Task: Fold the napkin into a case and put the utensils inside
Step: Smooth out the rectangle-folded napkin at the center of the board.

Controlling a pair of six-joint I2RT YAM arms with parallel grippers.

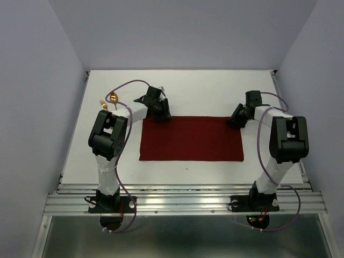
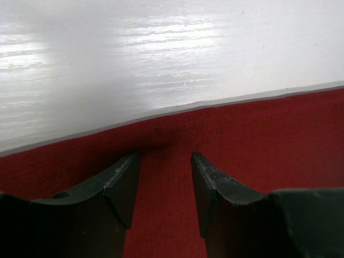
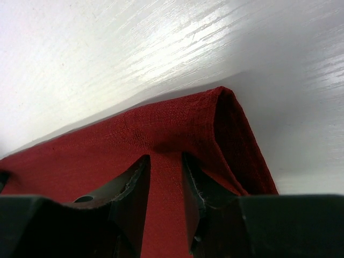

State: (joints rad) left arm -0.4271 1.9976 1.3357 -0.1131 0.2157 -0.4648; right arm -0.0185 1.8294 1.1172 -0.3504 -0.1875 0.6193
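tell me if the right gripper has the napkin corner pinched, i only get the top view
Observer: On its wrist camera the right gripper has its jaws a little apart. The napkin lies flat in the gap, not bunched, so it doesn't look pinched.
Operator: and the left one
Observer: The left gripper has its jaws wider apart, with the tips over the napkin just inside its far edge.
Operator: is that right corner a single layer
Observer: No, the edge at that corner is a fold, with two layers stacked.
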